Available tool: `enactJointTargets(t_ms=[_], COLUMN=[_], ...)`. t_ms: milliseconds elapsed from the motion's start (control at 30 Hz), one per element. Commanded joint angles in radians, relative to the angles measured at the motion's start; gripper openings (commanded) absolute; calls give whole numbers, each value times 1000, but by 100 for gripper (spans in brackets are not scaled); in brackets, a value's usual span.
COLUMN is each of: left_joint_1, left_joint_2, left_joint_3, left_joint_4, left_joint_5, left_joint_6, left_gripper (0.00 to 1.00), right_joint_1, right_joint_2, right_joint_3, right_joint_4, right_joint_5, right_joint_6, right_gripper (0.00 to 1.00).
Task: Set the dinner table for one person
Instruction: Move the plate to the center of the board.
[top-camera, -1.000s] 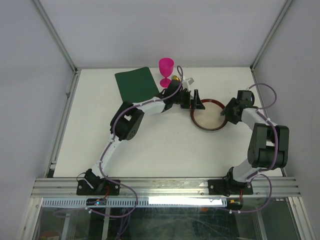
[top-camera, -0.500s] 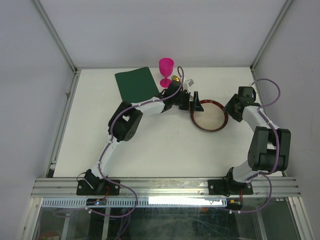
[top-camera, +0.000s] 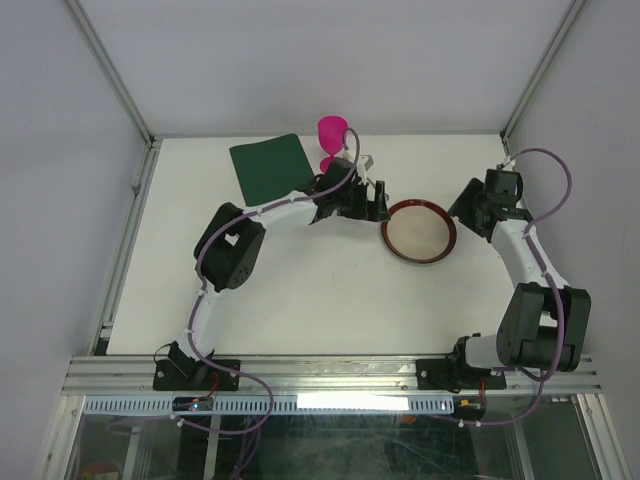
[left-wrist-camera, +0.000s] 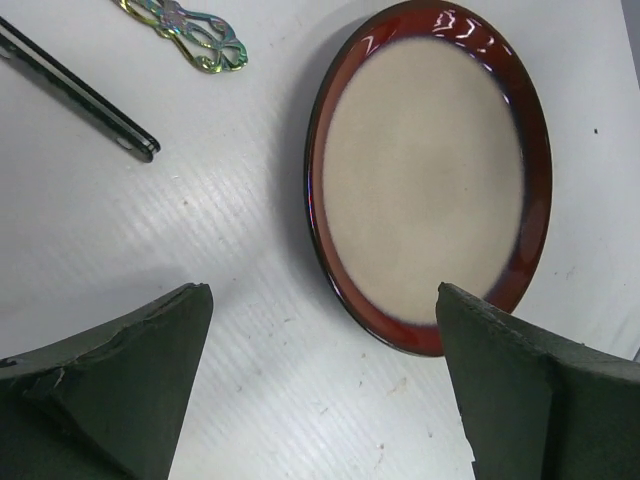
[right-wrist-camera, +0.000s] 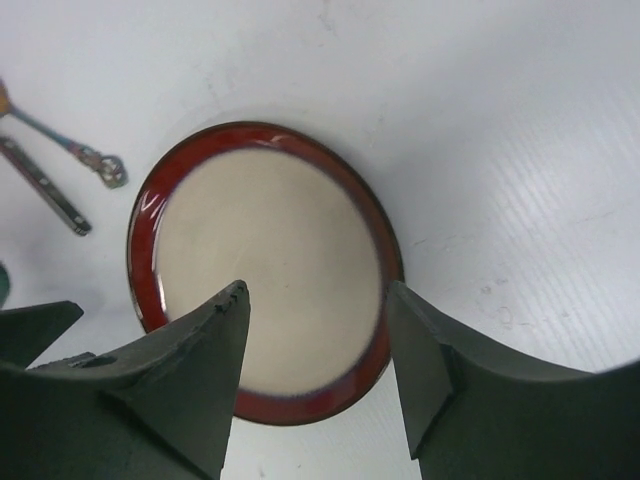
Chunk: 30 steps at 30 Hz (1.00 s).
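Note:
A red-rimmed cream plate (top-camera: 419, 231) lies on the white dinner table (top-camera: 300, 290), right of centre. My left gripper (top-camera: 378, 200) is open and empty just left of the plate's rim. In the left wrist view the plate (left-wrist-camera: 430, 170) lies ahead between the spread fingers (left-wrist-camera: 320, 385). My right gripper (top-camera: 470, 213) is open and empty, raised off the plate's right side. In the right wrist view it (right-wrist-camera: 317, 292) hovers over the plate (right-wrist-camera: 270, 240). A pink goblet (top-camera: 332, 140) stands at the back, beside a dark green placemat (top-camera: 270, 168).
A black-handled utensil (left-wrist-camera: 85, 98) and an iridescent utensil handle (left-wrist-camera: 190, 25) lie on the table behind the left gripper. They also show at the left of the right wrist view (right-wrist-camera: 60, 165). Aluminium rails (top-camera: 130, 250) edge the table.
Both grippers have drawn back from the plate's rim, the left one to the left, the right one up and to the right. The plate stays flat on the table.

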Motion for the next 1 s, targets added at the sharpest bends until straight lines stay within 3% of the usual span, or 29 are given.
enactJointTargets(t_ms=[0, 133, 333, 600, 967], left_joint_1=[14, 28, 84, 222, 332], left_joint_2=[-164, -253, -398, -546, -640], left_joint_3=[-44, -107, -248, -459, -607], left_joint_4=[-4, -19, -20, 34, 104], left_joint_5=[-100, -163, -234, -266, -242], left_joint_6=[43, 71, 75, 65, 69], left_gripper=[99, 99, 99, 99, 99], right_joint_1=[15, 67, 216, 423, 548], right_joint_2=[-40, -37, 19, 179, 307], right_joint_3=[22, 23, 91, 187, 212], right_joint_4=[51, 68, 48, 10, 3], right_joint_5=[-193, -286, -304, -167, -77], right_joint_6=[-28, -30, -48, -57, -47], right_gripper=[59, 56, 45, 42, 30])
